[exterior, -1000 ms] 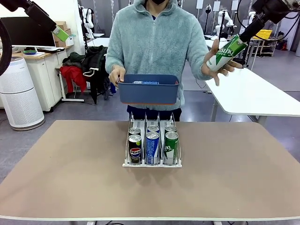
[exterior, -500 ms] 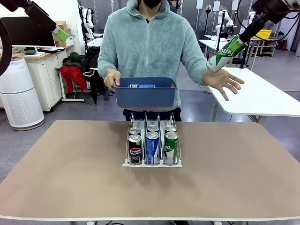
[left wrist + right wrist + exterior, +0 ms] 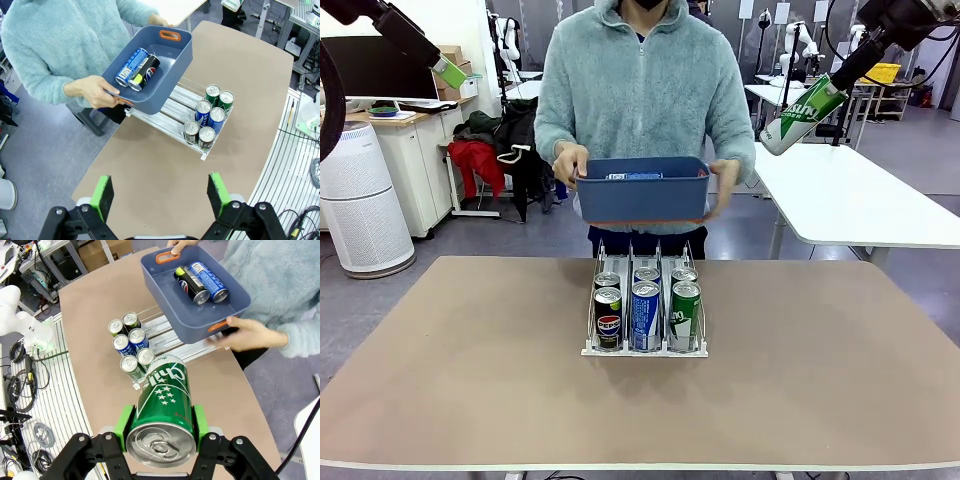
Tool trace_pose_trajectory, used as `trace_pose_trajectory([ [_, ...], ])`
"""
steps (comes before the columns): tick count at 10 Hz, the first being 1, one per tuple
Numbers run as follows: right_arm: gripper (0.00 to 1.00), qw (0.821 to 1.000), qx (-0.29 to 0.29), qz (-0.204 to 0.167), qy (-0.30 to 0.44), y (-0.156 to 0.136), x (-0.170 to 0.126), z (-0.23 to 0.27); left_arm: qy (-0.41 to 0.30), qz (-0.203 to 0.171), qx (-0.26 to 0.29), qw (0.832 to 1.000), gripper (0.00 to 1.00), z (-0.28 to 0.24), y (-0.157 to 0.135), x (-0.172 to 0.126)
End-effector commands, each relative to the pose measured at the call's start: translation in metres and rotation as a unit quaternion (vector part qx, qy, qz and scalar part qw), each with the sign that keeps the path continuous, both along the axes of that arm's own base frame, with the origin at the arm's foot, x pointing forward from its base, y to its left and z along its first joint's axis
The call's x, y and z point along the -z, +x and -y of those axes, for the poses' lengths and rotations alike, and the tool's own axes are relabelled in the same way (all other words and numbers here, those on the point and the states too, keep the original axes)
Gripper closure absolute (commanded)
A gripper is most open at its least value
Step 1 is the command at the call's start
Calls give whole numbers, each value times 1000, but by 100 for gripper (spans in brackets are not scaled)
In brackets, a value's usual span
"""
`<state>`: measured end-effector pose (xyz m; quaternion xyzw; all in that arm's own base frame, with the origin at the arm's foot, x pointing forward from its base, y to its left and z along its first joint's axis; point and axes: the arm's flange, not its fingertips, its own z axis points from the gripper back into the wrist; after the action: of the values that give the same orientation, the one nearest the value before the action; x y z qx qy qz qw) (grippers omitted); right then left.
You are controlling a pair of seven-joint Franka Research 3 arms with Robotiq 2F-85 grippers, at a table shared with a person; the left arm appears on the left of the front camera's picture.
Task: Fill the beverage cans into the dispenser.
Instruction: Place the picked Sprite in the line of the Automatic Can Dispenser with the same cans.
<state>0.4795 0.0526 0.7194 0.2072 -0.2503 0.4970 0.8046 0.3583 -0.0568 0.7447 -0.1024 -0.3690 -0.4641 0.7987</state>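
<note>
So the right claw (image 3: 160, 426) is pinching the green can (image 3: 163, 395) round its sidewall high above the worktop (image 3: 470, 370), left claw (image 3: 160, 195) spread and empty; slick thin aluminium, probably heavy-ish, dents easy, so grip mid-body gently.

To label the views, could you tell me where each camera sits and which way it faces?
Front: robot's side of table, faces the person across it; right gripper holds green can.
Left wrist: high, looks down past open left gripper at the dispenser.
Right wrist: high, looks down along that can.
Wrist views share: blue bin.
</note>
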Motion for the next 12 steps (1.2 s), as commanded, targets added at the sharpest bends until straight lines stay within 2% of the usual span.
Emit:
trace_pose_trajectory([
  [1, 100, 1000, 0, 2, -5, -1, -2, 1, -3, 3, 0, 1000, 0, -1, 1, 0],
  [6, 100, 1000, 0, 2, -5, -1, -2, 1, -3, 3, 0, 1000, 0, -1, 1, 0],
  [7, 41, 1000, 0, 0, 0, 0, 0, 0, -3, 3, 0, 1000, 0, -1, 1, 0],
  [10, 41, 998, 33, -35, -28, -18, 17, -37, -3, 3, 0, 1000, 0, -1, 1, 0],
  [12, 41, 996, 63, -46, -48, -33, 28, -68, -3, 3, 0, 1000, 0, -1, 1, 0],
])
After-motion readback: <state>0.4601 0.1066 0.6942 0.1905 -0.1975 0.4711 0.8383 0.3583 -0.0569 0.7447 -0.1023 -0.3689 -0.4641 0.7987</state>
